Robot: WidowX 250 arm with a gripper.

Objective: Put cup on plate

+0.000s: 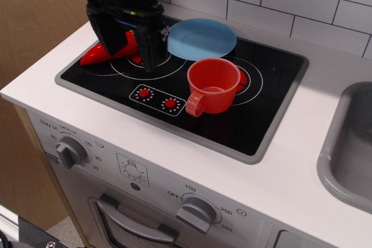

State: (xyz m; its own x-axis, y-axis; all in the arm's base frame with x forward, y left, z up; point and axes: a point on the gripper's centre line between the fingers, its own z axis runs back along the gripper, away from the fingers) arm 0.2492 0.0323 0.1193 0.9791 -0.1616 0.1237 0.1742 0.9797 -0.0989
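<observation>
The red-orange cup stands upright on the black stovetop, its loop handle toward the front left. The light-blue plate lies flat on the stovetop just behind it, empty. My black gripper hangs over the left burner, left of both the cup and the plate. Its fingers are spread apart and hold nothing. It partly hides the red chili pepper.
The glossy red chili pepper lies at the stovetop's left edge under the gripper. Two small red knobs are printed at the stovetop's front. A grey sink is at the right. White tiled wall stands behind.
</observation>
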